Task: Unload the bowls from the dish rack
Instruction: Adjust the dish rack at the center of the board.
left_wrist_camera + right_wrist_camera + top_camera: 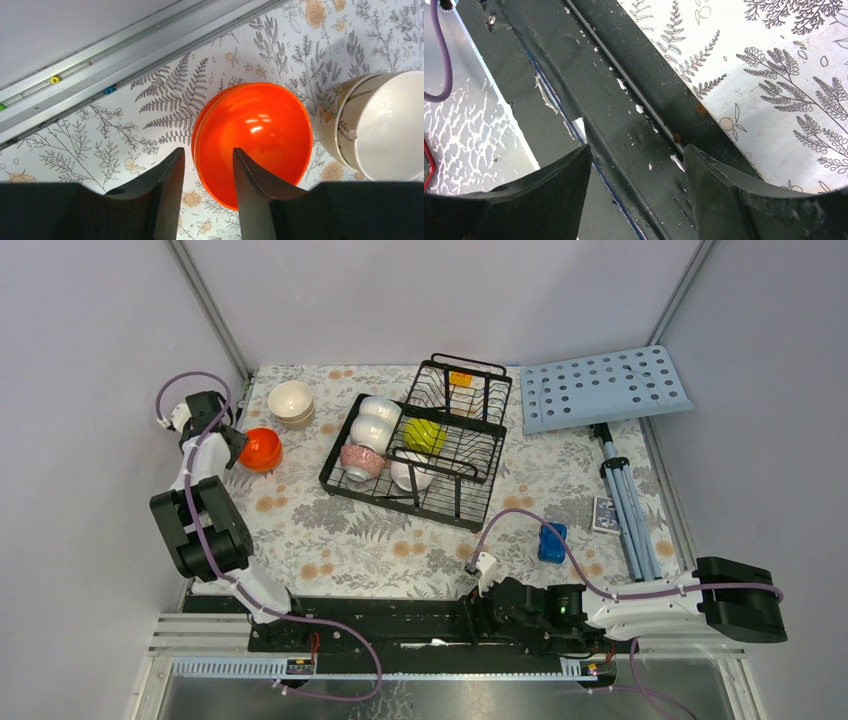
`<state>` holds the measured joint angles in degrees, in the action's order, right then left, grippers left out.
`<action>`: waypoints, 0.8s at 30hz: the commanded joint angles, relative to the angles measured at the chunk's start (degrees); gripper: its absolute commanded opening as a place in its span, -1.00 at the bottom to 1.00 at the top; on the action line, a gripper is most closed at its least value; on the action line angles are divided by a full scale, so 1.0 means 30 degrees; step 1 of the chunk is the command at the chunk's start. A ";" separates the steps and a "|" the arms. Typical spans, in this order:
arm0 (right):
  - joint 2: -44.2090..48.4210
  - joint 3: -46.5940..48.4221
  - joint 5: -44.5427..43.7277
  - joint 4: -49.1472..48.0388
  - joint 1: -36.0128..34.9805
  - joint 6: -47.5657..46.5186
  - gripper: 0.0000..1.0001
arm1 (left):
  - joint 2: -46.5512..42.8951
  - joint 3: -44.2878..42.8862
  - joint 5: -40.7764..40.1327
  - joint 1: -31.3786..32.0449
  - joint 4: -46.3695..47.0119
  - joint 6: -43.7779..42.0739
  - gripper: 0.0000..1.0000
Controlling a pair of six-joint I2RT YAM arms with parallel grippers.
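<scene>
metal rail at the near edge lies under the right gripper (636, 150), whose jaws are spread with nothing between them; that arm is folded low along the base and takes no part in this step.

further out on the left, the left gripper (207, 151) hangs over the near rim of the orange bowl (255, 145). one finger is outside the rim and one over the inside, with a gap showing on both sides, so the claw is released and not pinching. the bowl rests upright on the floral cloth, and its doubled edge suggests two orange bowls nested. just beside it, toward the back, is the cream stack (291, 402).

past the middle of the table, the dish rack (440, 502) holds five bowls: two white bowls (378, 420) at its left end, the pink-speckled bowl (362, 460) in front of them, the yellow-green bowl (425, 435) near the raised section, and another white bowl (412, 477) on the tined base.

judged from this, the step in hand is the set-down of an orange bowl, with roughly half the unloading left. the next move calls for lifting the left claw straight up so the inner finger clears the rim without dragging the bowl, then swinging right to the rack, likely for the pink-speckled bowl nearest that arm.
</scene>
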<state>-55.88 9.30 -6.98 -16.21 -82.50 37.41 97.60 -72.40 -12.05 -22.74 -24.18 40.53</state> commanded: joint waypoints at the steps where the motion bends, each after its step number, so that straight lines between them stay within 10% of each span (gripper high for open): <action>1: 0.0348 0.0148 -0.0302 -0.0783 -0.0215 -0.0133 0.49 | -0.1182 0.0020 -0.0541 0.0079 0.0294 0.0169 -0.13; 15: 0.0702 0.0224 -0.0680 -0.0296 -0.0215 -0.0115 0.50 | -0.9132 0.0315 -0.0353 0.5195 -0.0493 0.0751 0.67; 24: 0.4683 -0.0152 -0.5298 0.1619 -0.0215 0.0700 0.51 | -1.6141 0.5155 0.2120 0.9721 0.0791 -0.0704 0.78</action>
<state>-47.53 9.21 -13.10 -12.95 -82.59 38.06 54.30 -64.55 -10.20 1.56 -23.49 41.36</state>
